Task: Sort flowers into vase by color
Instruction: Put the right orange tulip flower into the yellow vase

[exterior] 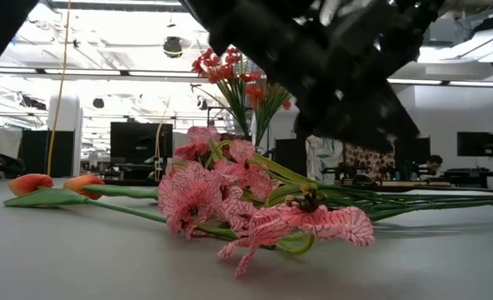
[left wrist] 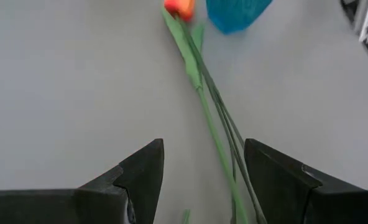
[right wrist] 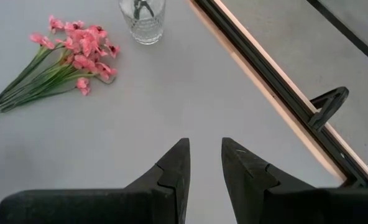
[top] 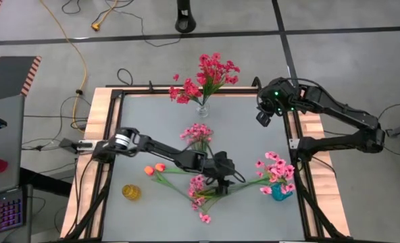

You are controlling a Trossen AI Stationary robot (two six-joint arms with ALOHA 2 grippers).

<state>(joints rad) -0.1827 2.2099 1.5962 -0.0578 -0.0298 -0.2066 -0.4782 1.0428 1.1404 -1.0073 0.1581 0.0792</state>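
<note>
My left gripper (top: 224, 179) hovers open, low over the middle of the table. Its fingers stand on either side of thin green stems (left wrist: 224, 155) that lie flat on the table. One stem leads to an orange bud (left wrist: 179, 7) next to the blue vase (left wrist: 237, 12). A pink spray (top: 198, 190) lies by the gripper, its heads on the table (exterior: 230, 204). Two orange tulips (top: 155, 169) lie to its left. Deep red flowers (top: 210, 74) stand in a clear vase (top: 203, 108). My right gripper (right wrist: 204, 163) waits high at the far right, slightly open with nothing between its fingers.
A second pink bunch (top: 198, 133) lies near the clear vase (right wrist: 143, 22). The blue vase (top: 280, 193) holds pink flowers at the right. A small yellow glass (top: 131, 192) stands near left. A black frame and wooden rim (top: 301, 169) border the table.
</note>
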